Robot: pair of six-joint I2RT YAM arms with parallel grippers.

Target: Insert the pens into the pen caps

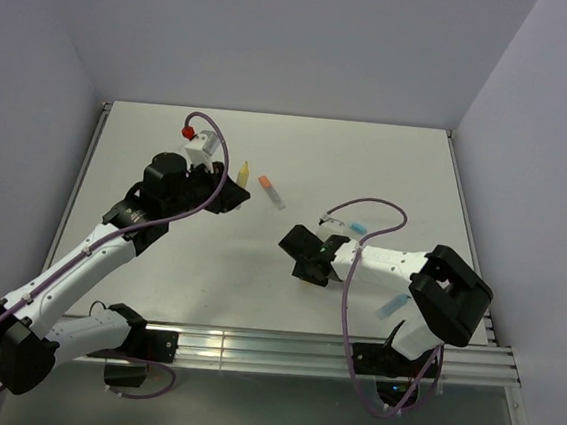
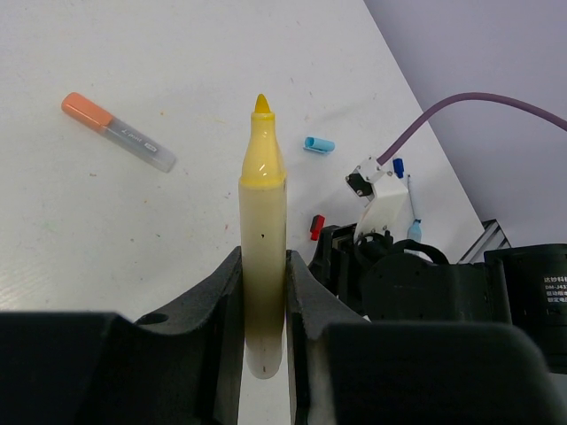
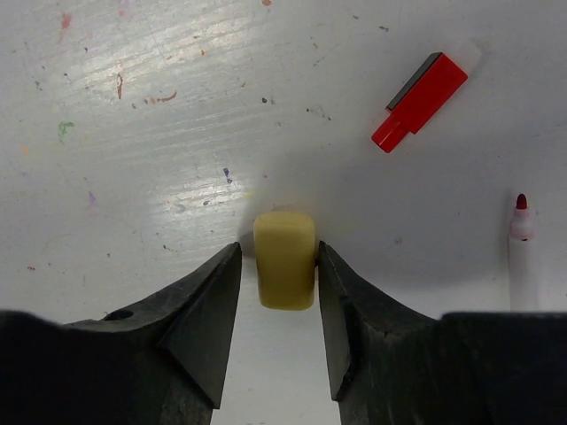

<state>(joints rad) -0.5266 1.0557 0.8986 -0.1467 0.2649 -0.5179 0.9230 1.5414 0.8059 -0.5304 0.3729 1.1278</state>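
Left claw (image 2: 263, 266) clamped tight, arm stretched forward; right claw (image 3: 279, 257) lowered, jaws parted.

I am gripping the yellowish pen (image 2: 262, 186) in my left gripper (image 2: 263, 258), its bare yellow nib pointing away from me. The stubby yellow cap (image 3: 284, 261) is sitting between the parted jaws of my right gripper (image 3: 279, 251). The red cap (image 3: 419, 102) is lying beyond it, and the thin red pen (image 3: 521, 252) is lying uncapped nearby.
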